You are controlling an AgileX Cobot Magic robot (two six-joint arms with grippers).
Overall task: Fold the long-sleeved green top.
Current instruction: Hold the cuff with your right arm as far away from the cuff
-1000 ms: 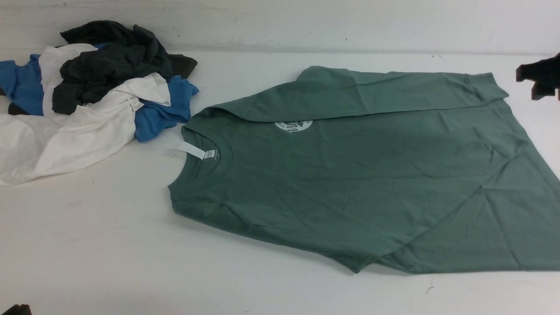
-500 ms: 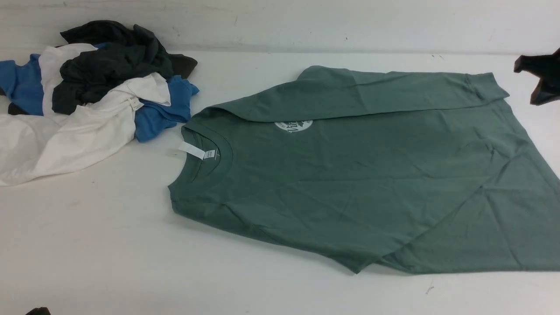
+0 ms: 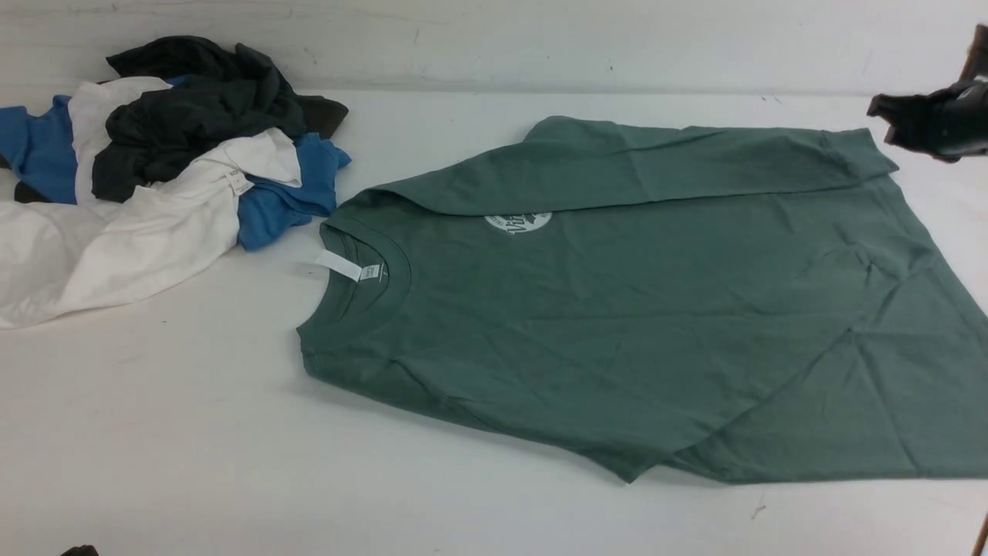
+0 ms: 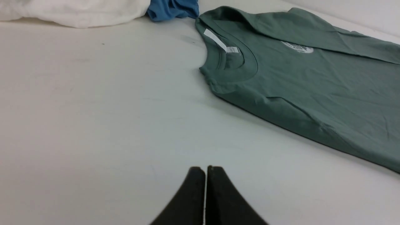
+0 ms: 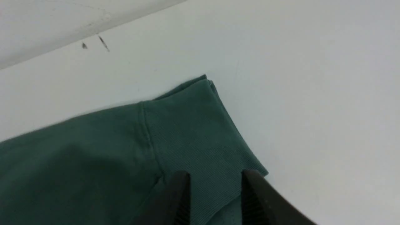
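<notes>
The green long-sleeved top (image 3: 633, 309) lies flat on the white table, neck and white tag (image 3: 347, 266) to the left. Its far sleeve is folded across the chest and half covers the round white logo (image 3: 519, 222). The ribbed cuff (image 3: 857, 150) of that sleeve ends at the far right. My right gripper (image 3: 884, 123) hovers right by this cuff, open. In the right wrist view the cuff (image 5: 200, 131) shows between the spread fingers of the right gripper (image 5: 215, 178). My left gripper (image 4: 205, 170) is shut and empty over bare table, near the front left, well short of the top (image 4: 312, 84).
A pile of loose clothes (image 3: 154, 154) lies at the back left: a dark charcoal garment (image 3: 201, 108), a blue one (image 3: 285, 201) and a white one (image 3: 116, 239). The blue edge nearly touches the top's collar. A white wall (image 3: 494, 38) closes the table's far side.
The right gripper has moved left toward the sleeve cuff and turned. The top has not moved. The left gripper's tip at the front edge has crept slightly right.
</notes>
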